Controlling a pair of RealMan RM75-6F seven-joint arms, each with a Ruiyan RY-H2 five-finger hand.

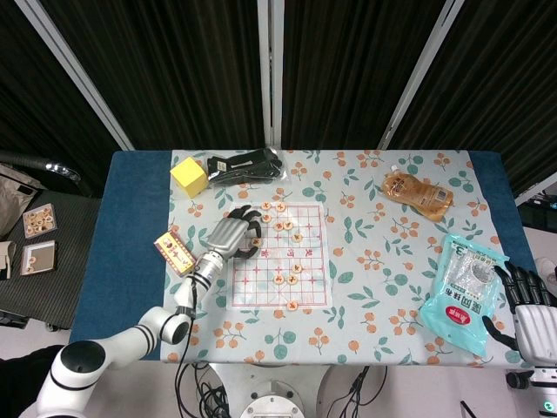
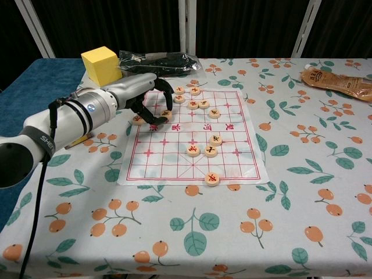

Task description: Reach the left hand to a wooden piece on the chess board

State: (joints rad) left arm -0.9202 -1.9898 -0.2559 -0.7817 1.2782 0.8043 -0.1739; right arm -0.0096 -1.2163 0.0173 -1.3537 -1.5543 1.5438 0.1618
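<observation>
A red-lined paper chess board [image 2: 174, 160] lies on the floral cloth and carries several round wooden pieces [image 2: 197, 104]. My left hand [image 2: 145, 99] hangs over the board's far-left corner with its fingers curled down. Its fingertips [image 2: 168, 108] touch one wooden piece [image 2: 165, 115], and the thumb lies just beside it. Another piece [image 2: 138, 120] sits under the palm at the board's left edge. In the head view the left hand [image 1: 231, 235] covers the board's left edge [image 1: 233, 279]. My right hand [image 1: 526, 309] hangs at the table's near right corner, fingers apart and holding nothing.
A yellow cube [image 2: 102, 64] and a black bag [image 2: 160, 61] lie beyond the board. A brown pouch [image 2: 340, 81] is at the far right. A blue and white pack of cleaning cloths lies beside the right hand. A small box [image 1: 174, 252] sits left of the left arm.
</observation>
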